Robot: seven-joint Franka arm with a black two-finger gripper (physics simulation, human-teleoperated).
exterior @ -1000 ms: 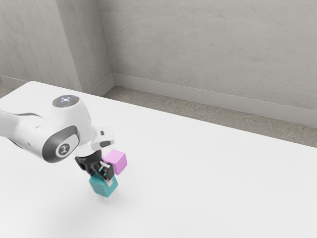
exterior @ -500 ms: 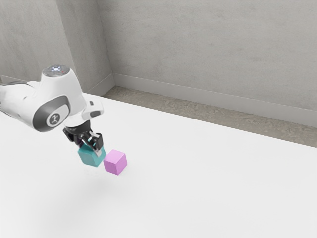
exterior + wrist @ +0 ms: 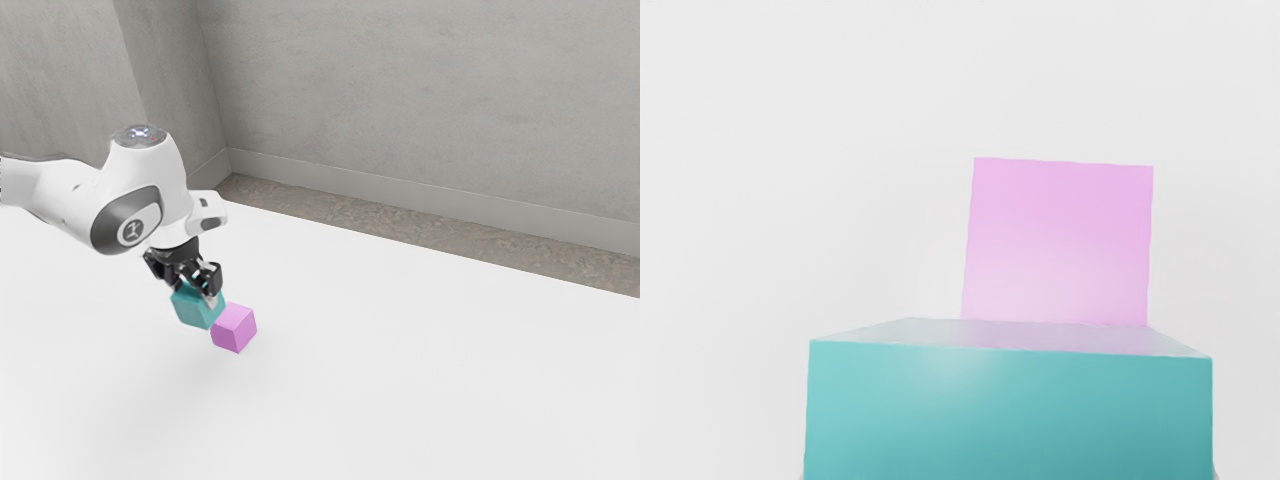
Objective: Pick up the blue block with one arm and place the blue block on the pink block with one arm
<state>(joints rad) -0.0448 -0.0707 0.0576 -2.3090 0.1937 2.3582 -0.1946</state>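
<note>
Bare grey walls (image 3: 400, 80) behind, wide white table (image 3: 450, 380) below. Exterior view first: reaching in from 9 o'clock on the white arm (image 3: 100, 205), pointing down with the black gripper (image 3: 198, 292), jaws clamped on the blue block (image 3: 190, 312) from 2 sides. More teal than blue, really. Held up off the table, at 10 o'clock of the pink block (image 3: 233, 329), edges meeting in the picture; touching or apart, cannot tell. Pink 1 sitting flat on the table. Over to the wrist view: looking down past the blue block (image 3: 1010, 410), large and close under the hand, onto the pink block (image 3: 1058, 240) just beyond, near edge hidden behind the blue 1. White table (image 3: 790, 150) all around.
</note>
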